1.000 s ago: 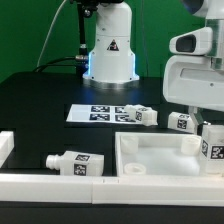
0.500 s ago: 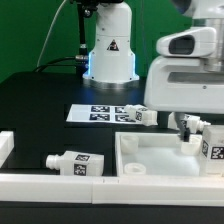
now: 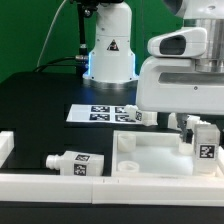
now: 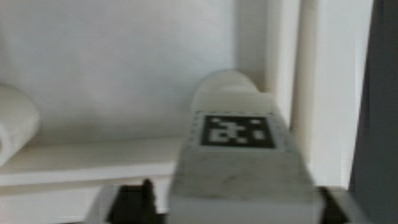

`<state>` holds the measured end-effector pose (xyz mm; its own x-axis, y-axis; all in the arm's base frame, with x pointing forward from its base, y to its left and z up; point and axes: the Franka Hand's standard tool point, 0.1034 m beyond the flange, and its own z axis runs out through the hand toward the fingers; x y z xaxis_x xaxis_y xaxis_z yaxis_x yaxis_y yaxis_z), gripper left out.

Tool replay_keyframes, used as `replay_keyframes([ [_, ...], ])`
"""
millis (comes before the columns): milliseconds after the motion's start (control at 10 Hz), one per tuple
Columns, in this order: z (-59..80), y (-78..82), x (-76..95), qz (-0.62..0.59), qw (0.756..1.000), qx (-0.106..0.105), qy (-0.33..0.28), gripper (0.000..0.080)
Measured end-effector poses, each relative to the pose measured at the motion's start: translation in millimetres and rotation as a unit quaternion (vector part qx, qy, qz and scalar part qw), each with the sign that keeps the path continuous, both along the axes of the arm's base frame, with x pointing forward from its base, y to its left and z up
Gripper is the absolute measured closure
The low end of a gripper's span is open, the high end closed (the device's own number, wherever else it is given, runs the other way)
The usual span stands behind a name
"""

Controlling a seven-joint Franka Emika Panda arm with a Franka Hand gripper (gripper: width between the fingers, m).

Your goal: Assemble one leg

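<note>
My gripper [image 3: 203,128] is at the exterior view's right, closing on a white leg [image 3: 205,148] with a square tag, standing upright at the right side of the white tray-like tabletop [image 3: 150,163]. In the wrist view this leg [image 4: 231,140] fills the middle between my dark fingers [image 4: 135,205], with the tabletop's white wall [image 4: 107,90] behind it. A second leg [image 3: 74,162] lies on its side on the black table left of the tabletop. Another leg [image 3: 141,116] lies behind the tabletop, partly hidden by my hand.
The marker board [image 3: 98,113] lies flat behind the tabletop, in front of the robot base [image 3: 108,55]. A low white wall [image 3: 50,184] runs along the table's front edge, with a white block [image 3: 5,148] at the left edge.
My hand has moved toward the exterior view's left, now covering a leg that showed behind the tabletop. The lying legs have not moved.
</note>
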<state>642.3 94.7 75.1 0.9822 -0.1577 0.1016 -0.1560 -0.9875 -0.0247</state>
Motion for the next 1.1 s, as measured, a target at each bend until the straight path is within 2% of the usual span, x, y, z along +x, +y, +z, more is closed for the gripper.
replay_keyframes([
  [300,-1.0,4.5,-1.2,-0.142,0.990,0.015,0.003,0.0512],
  [500,-0.5,6.2,-1.4,-0.265,0.964,0.032,0.007,0.0512],
  [700,-2.6,11.5,-1.6,-0.433,0.899,0.061,0.011,0.0512],
  [900,-3.2,11.4,-2.2,-0.546,0.834,0.079,0.014,0.0512],
  [1100,-3.5,10.2,-2.7,-0.590,0.803,0.087,0.019,0.0512],
])
